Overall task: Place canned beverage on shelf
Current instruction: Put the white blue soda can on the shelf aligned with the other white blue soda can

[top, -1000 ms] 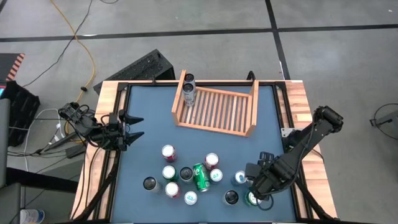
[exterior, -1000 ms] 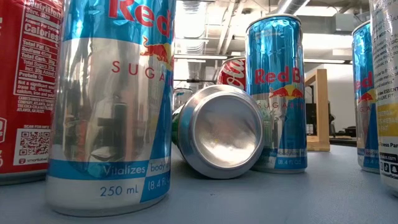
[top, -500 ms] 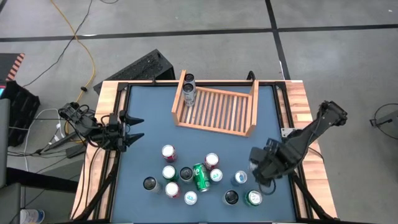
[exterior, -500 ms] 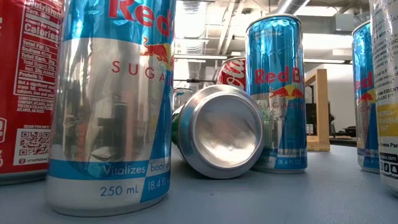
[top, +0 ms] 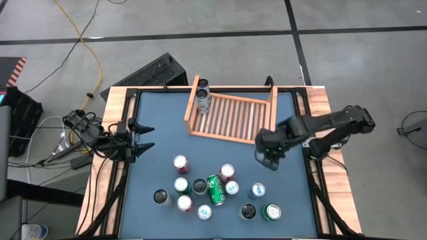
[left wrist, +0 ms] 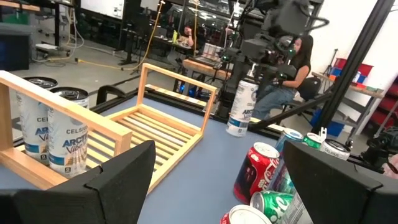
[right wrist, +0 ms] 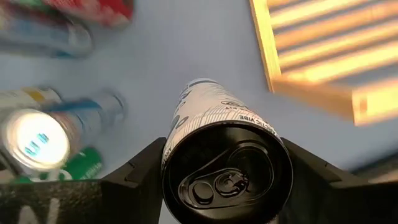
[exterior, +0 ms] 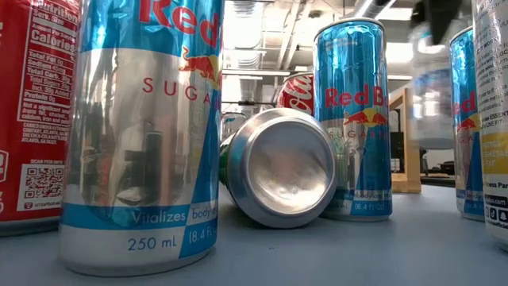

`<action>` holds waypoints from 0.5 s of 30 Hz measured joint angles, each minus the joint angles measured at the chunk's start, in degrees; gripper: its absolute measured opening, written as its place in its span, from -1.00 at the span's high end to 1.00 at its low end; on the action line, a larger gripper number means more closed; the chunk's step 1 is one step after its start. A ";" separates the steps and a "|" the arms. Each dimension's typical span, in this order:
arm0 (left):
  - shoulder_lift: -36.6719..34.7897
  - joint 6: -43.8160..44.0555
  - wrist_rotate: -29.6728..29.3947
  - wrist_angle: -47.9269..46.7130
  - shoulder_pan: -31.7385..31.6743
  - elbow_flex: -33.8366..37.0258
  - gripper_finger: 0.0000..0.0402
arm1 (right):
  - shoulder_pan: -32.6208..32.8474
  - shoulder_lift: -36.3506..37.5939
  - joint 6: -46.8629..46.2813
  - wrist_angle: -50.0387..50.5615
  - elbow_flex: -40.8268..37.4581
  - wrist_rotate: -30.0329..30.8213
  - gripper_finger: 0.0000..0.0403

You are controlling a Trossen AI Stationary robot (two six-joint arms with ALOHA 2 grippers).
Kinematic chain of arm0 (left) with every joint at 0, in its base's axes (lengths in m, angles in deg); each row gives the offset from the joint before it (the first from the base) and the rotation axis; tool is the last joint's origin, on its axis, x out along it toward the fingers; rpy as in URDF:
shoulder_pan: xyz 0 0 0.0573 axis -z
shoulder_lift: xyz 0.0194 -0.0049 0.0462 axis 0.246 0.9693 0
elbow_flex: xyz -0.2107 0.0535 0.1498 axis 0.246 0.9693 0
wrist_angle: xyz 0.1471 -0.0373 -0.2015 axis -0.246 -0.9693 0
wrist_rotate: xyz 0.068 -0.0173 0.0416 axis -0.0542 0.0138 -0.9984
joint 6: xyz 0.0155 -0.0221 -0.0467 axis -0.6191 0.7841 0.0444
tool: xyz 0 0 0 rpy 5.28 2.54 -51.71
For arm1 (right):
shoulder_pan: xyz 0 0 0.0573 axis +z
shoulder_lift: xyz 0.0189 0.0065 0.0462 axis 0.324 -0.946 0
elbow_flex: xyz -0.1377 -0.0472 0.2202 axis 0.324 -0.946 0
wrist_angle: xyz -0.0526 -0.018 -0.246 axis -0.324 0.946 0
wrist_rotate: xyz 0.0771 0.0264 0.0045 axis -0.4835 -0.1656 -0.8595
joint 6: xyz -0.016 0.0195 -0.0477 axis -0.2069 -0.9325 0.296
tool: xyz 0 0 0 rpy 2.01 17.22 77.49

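Blue tabletop (top: pixel 157 133): right gripper (right wrist: pixel 219 163) jaws clamped on a white can (right wrist: pixel 214 149), held above the mat just off the shelf (top: pixel 230 137) front-right corner. Left gripper (top: pixel 138 140) parked at the left edge, jaws wide, empty. Clear the front rim, keep the can upright, lower onto the slats beside the two cans (top: pixel 203 95) before releasing.

Beyond the right gripper (top: pixel 267 157), the shelf (top: pixel 232 137) lies mostly bare; two cans (top: pixel 203 93) fill its far corner.

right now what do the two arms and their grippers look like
Both arms are dark, near black, with jointed segments. The left gripper ends in two pointed black fingers; the right gripper has broad, angular black fingers. Pale markings are visible on one right gripper finger.
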 joint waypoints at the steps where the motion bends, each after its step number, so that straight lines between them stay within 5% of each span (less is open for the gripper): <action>1: 0.00 0.02 -0.02 0.00 0.00 0.00 -0.70 | -1.07 -0.24 1.55 -0.32 0.51 -0.03 -0.21; 15: -0.02 -0.48 -0.13 0.32 0.00 0.00 -0.70 | -11.25 -10.56 22.96 -1.62 16.78 -1.37 -0.21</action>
